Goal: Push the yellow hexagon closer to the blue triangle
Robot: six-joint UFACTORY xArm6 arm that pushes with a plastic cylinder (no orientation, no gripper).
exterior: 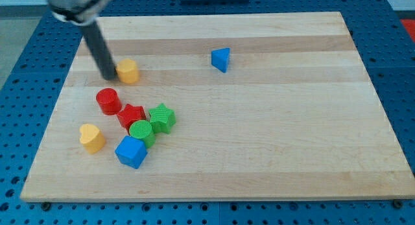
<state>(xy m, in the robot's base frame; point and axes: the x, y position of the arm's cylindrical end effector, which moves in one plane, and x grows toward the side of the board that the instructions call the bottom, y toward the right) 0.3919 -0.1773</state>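
Yellow hexagon (129, 71) sat near the upper left of the wooden board (272, 141), and the whole coming move turned on what lay on either side of it. Taken from the view's left to its right, the order was plain: first the dark rod, slanting down from the view's top left, with its tip (108, 76) just beside the hexagon's left face, seemingly touching it or a hair short; the frame did not settle which. The rod carries no jaws, so there was nothing to spread or close; it was simply a bare end moving at table height beside the block's side. Next came the hexagon itself, and then, well apart to the right and slightly higher in the view, the blue triangle (220, 59), with bare wood between them.

So tip, hexagon and triangle stood almost in one line, the tip on the far side from the target. By that judgement a push toward the view's right, nudged a little toward the top, would carry the hexagon the proper way.

Lower down, clear of that line, lay a red cylinder (108, 100), a red star (131, 115), a green star (162, 117), a green cylinder (141, 131), a yellow heart (91, 137) and a blue cube (131, 152).
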